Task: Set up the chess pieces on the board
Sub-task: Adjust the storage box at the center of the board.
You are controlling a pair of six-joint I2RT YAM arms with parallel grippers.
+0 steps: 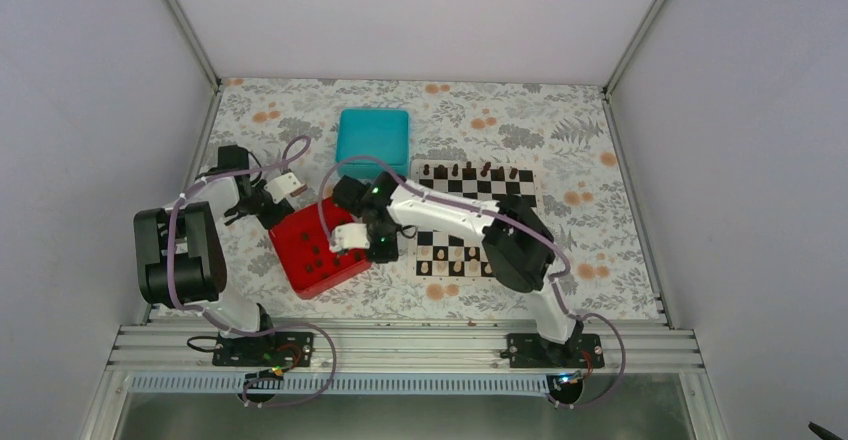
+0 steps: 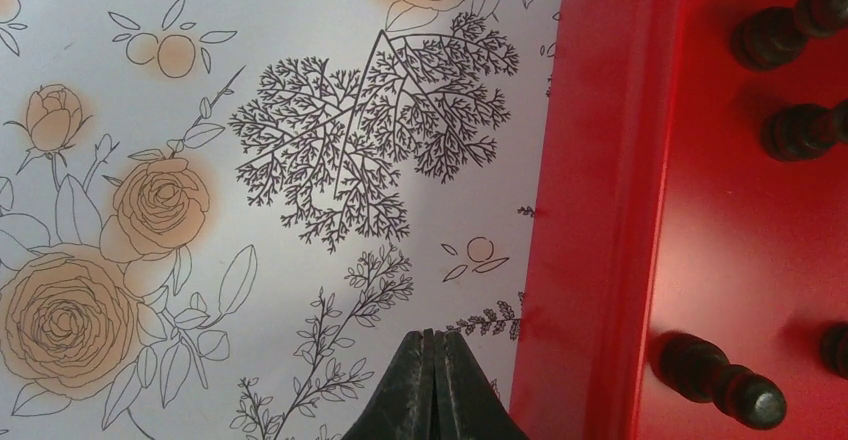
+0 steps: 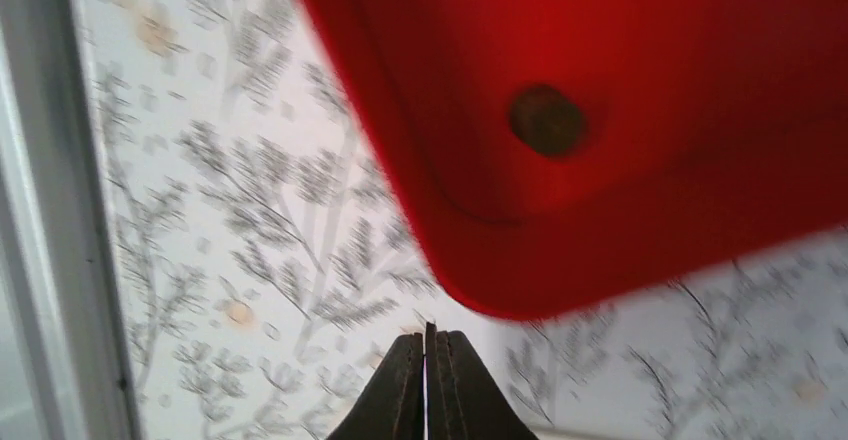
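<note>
Flowered tablecloth (image 1: 560, 120) between pale walls (image 1: 400, 10); left claw (image 2: 431, 345) and right claw (image 3: 428, 345) closed, seemingly empty.

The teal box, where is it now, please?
Top view: the teal box sits left of centre, beyond the red tray, left of the chessboard.

- Table (image 1: 560, 120): pale floral cloth with orange roses and grey fern prints, covering the whole top and flat.
- Teal box (image 1: 373, 138): far centre, square to the table.
- Board (image 1: 450, 240): right of centre, its far-left corner just beside the box; can't tell if they touch.
- Red tray (image 1: 290, 250): near-left of the board, turned at an angle, flat on the cloth.
</note>
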